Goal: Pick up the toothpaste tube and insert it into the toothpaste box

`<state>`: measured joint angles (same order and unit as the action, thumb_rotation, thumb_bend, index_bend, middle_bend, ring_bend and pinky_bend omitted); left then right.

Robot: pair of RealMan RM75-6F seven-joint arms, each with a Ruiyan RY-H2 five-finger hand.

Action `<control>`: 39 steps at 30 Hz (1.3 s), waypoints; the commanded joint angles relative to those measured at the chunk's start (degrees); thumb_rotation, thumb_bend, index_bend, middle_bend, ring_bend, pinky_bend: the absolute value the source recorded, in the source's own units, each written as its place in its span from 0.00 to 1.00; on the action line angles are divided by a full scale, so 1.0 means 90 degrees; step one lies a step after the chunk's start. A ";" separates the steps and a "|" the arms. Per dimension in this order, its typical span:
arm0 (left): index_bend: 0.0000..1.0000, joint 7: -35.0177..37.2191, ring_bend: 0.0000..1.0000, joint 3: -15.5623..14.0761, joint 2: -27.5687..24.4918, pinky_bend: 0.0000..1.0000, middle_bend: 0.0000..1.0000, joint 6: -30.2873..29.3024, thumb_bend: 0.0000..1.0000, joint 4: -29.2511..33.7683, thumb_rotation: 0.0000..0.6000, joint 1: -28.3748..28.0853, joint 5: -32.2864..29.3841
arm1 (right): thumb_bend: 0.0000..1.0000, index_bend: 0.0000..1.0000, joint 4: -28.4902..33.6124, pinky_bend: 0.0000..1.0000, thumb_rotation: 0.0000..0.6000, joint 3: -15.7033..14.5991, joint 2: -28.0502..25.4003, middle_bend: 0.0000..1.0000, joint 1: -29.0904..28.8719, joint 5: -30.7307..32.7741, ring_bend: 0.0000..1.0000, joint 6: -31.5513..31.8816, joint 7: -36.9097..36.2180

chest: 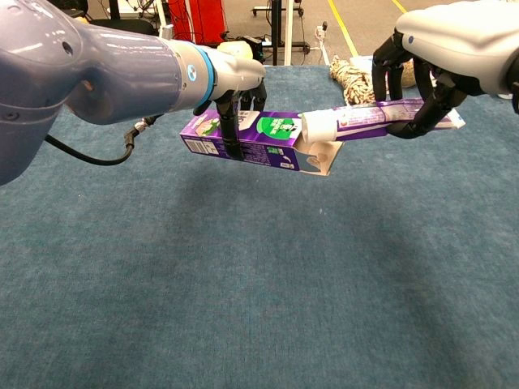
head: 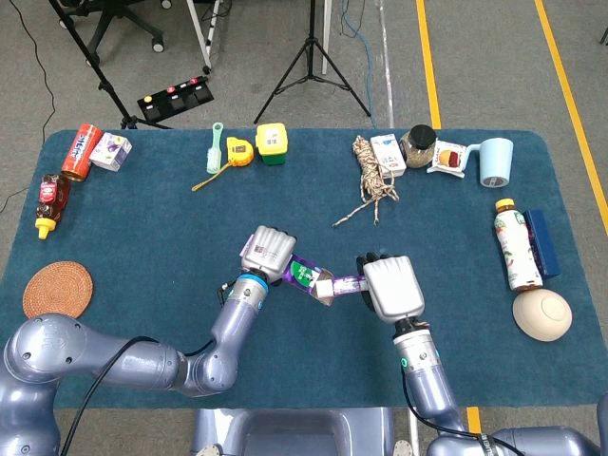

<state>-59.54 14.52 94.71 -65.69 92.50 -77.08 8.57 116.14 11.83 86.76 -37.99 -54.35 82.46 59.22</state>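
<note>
While the left hand (chest: 231,81) grips the box (chest: 247,138) from above, holding it clear of the table (chest: 243,292) with its open flaps facing right, the right hand (chest: 422,81) grips the tube (chest: 381,120) level in the air; the tube's white cap (chest: 315,126) sits at the box's mouth, over the lower flap.
</note>
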 commanded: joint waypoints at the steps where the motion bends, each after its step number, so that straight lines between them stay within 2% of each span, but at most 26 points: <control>1: 0.54 0.0018 0.37 0.0001 -0.0012 0.69 0.49 0.0014 0.27 0.0018 1.00 0.0023 0.0029 | 0.54 0.61 -0.0034 0.65 1.00 0.0002 0.0042 0.63 -0.0025 0.0034 0.60 0.0026 0.0030; 17: 0.54 0.0239 0.37 0.0046 -0.0029 0.71 0.49 0.0229 0.27 0.0045 1.00 0.0140 0.0180 | 0.54 0.61 -0.0287 0.65 1.00 -0.0097 0.0379 0.63 -0.0138 0.0149 0.60 0.0279 0.0418; 22: 0.54 0.0302 0.41 0.0107 0.0026 0.75 0.49 0.0289 0.27 0.0030 1.00 0.0135 0.0096 | 0.54 0.61 -0.0352 0.66 1.00 -0.0115 0.0573 0.63 -0.0188 0.0166 0.61 0.0499 0.0736; 29: 0.54 0.0342 0.45 0.0253 0.0154 0.78 0.49 0.0160 0.28 -0.0019 1.00 0.0088 -0.0145 | 0.54 0.61 -0.0384 0.68 1.00 -0.0072 0.0978 0.63 -0.0239 0.0211 0.61 0.0987 0.1285; 39: 0.54 0.0450 0.46 0.0535 0.0322 0.79 0.50 -0.0011 0.28 -0.0065 1.00 0.0081 -0.0506 | 0.56 0.62 -0.0350 0.73 1.00 -0.0012 0.1300 0.63 -0.0216 0.0261 0.62 0.1415 0.1628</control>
<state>-55.61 19.17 97.44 -65.68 92.01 -76.37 4.18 112.96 11.67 98.32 -39.96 -52.02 95.07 73.74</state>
